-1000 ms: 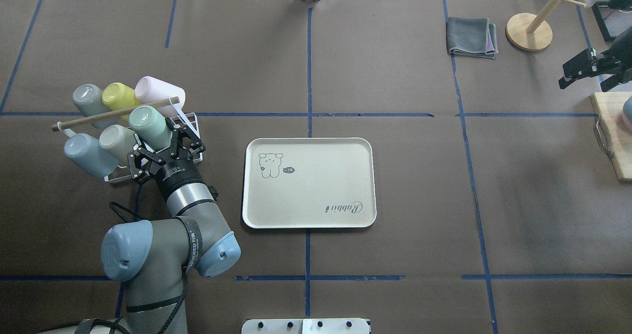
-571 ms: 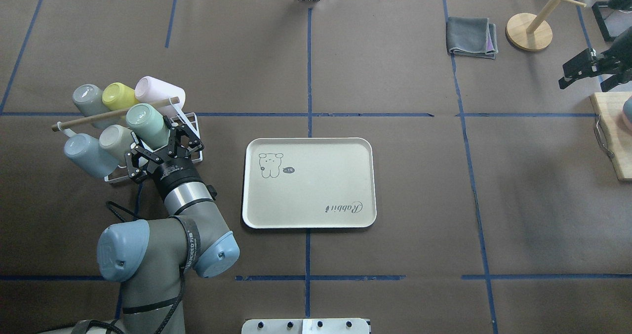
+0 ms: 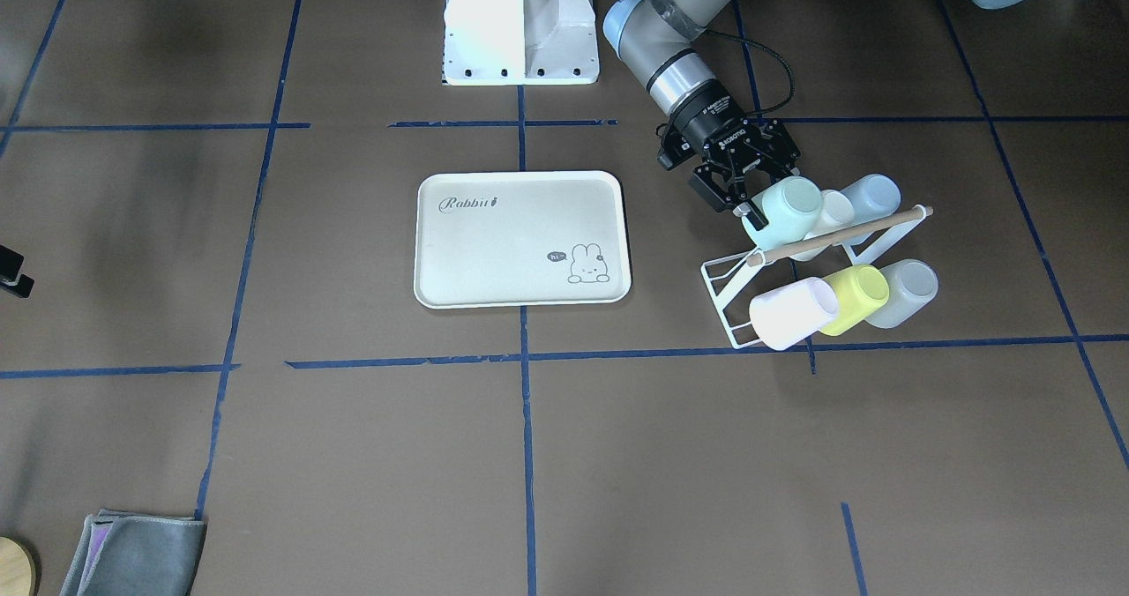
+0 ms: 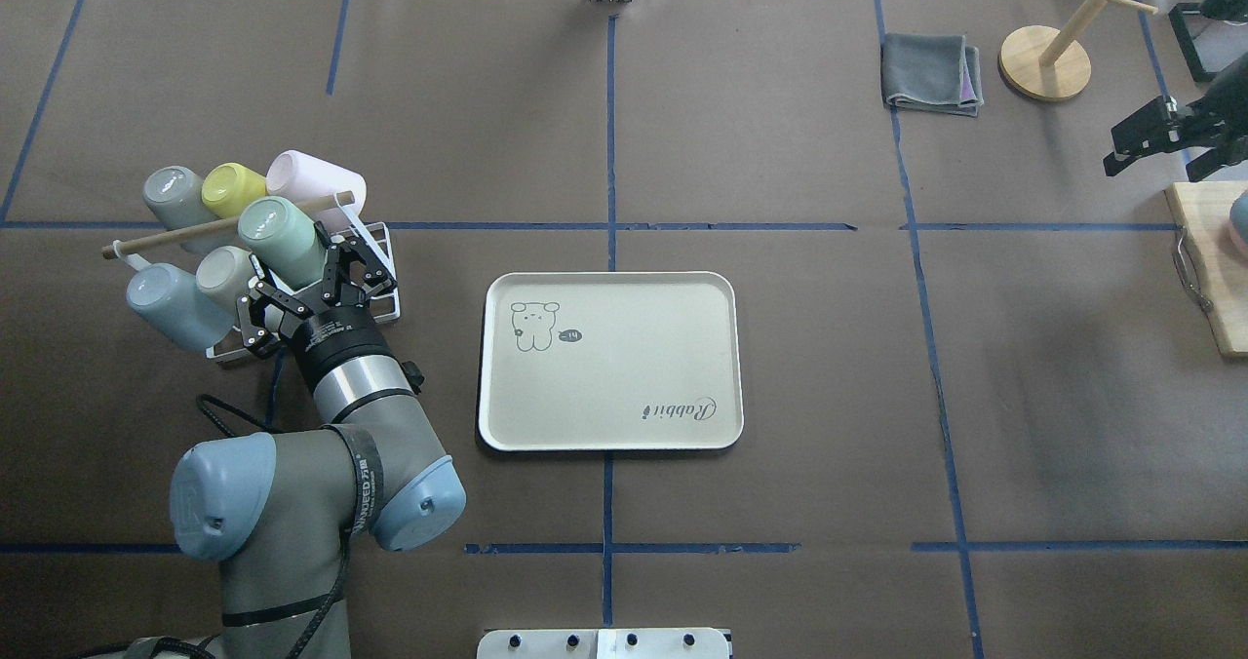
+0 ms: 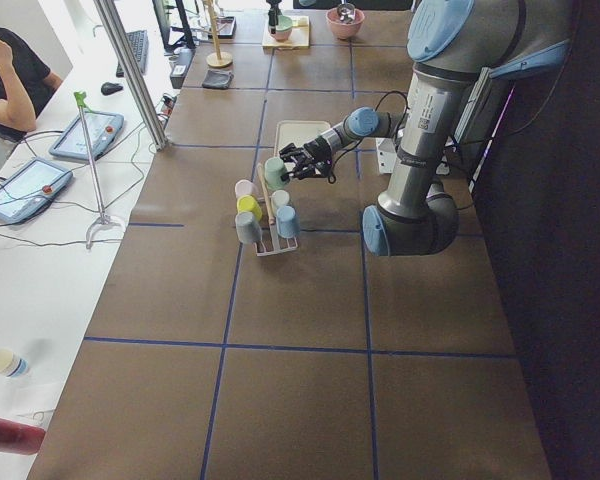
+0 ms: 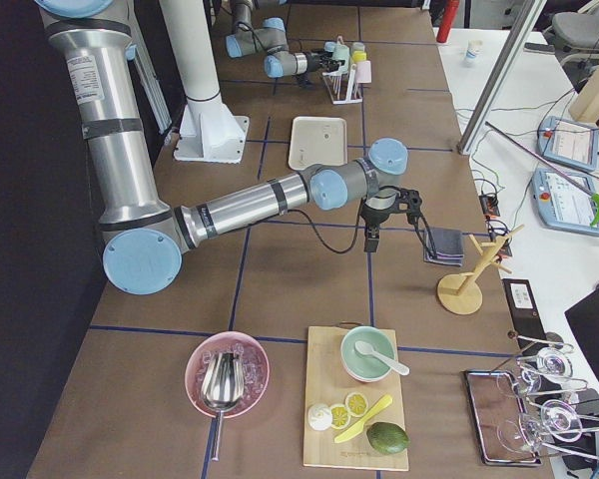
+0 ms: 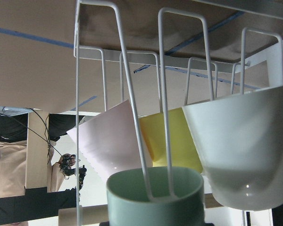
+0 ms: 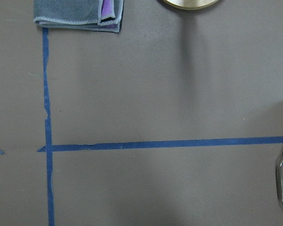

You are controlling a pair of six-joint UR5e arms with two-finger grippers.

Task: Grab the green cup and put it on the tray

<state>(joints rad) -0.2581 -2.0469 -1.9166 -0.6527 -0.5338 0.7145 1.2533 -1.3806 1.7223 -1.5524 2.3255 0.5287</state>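
Observation:
The pale mint green cup (image 4: pixel 276 235) lies tilted over the white wire rack (image 3: pixel 719 283), bottom toward the far side. My left gripper (image 4: pixel 317 271) is shut on its rim end; the front view shows the same grip on the green cup (image 3: pixel 788 208). In the left wrist view the green cup (image 7: pixel 155 197) fills the bottom edge, with a rack wire running into its mouth. The cream tray (image 4: pixel 624 425) with the "Rabbit" script lies flat to the right of the rack, with nothing on it. My right gripper (image 4: pixel 1116 149) hangs open far off at the table's right edge, holding nothing.
Other cups sit on the rack: pale blue (image 4: pixel 171 303), cream (image 4: pixel 222 274), grey (image 4: pixel 175 196), yellow (image 4: pixel 234 186) and pink (image 4: pixel 312 179). A wooden rod (image 3: pixel 838 233) tops the rack. A folded grey cloth (image 4: pixel 931 74), a wooden stand base (image 4: pixel 1043 62) and a cutting board (image 4: pixel 1214 269) lie at right.
My left gripper has moved slightly up, carrying the green cup with it. The right arm has not moved.

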